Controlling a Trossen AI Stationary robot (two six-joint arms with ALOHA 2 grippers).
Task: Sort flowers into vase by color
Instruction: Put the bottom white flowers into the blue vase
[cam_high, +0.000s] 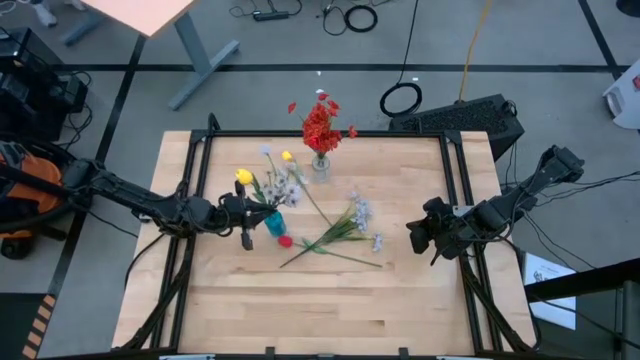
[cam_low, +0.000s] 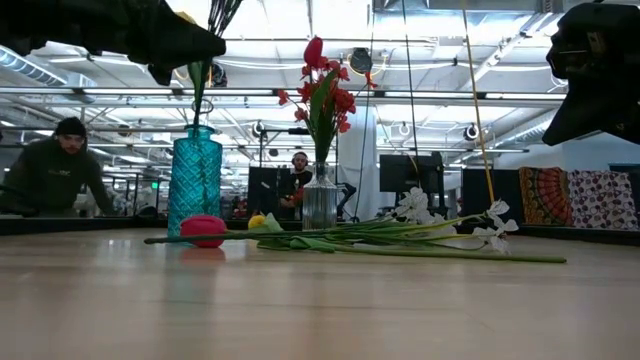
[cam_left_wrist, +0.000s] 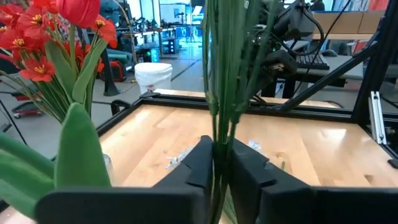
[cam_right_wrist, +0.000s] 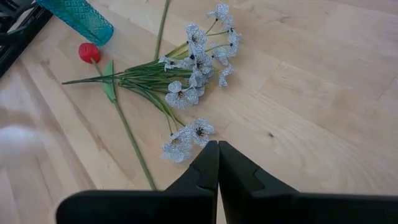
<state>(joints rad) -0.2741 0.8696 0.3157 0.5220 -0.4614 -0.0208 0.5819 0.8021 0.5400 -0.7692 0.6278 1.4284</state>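
A: Flowers first: how many are sorted?

B: Take the blue vase (cam_high: 274, 222) as the marker. Just in front of it on the table lies a loose red tulip (cam_low: 203, 229). Beside that, toward the right arm, lies a bundle of pale sprays (cam_right_wrist: 194, 61) with long green stalks, and a yellow bud (cam_low: 258, 221) shows low among them. None of those are in a vase yet.

A: And what is done?

B: The blue vase already has stems in it, a yellow bud (cam_high: 243, 177) and pale blooms leaning out of its mouth. Behind it, the clear glass vase (cam_high: 320, 166) holds the red flowers (cam_high: 321, 121). So I'd judge the job somewhat past halfway, with the loose heap left.

A: The claws?

B: The left gripper (cam_left_wrist: 221, 163) sits right above the blue vase, fingers nearly together with a bunch of green stalks (cam_left_wrist: 227, 68) pinched between them. Whether it is letting go, I can't say.

A: The other arm?

B: The right gripper (cam_right_wrist: 217, 163) waits beyond the loose sprays, well away from the blue vase, fingers pressed together, holding nothing.
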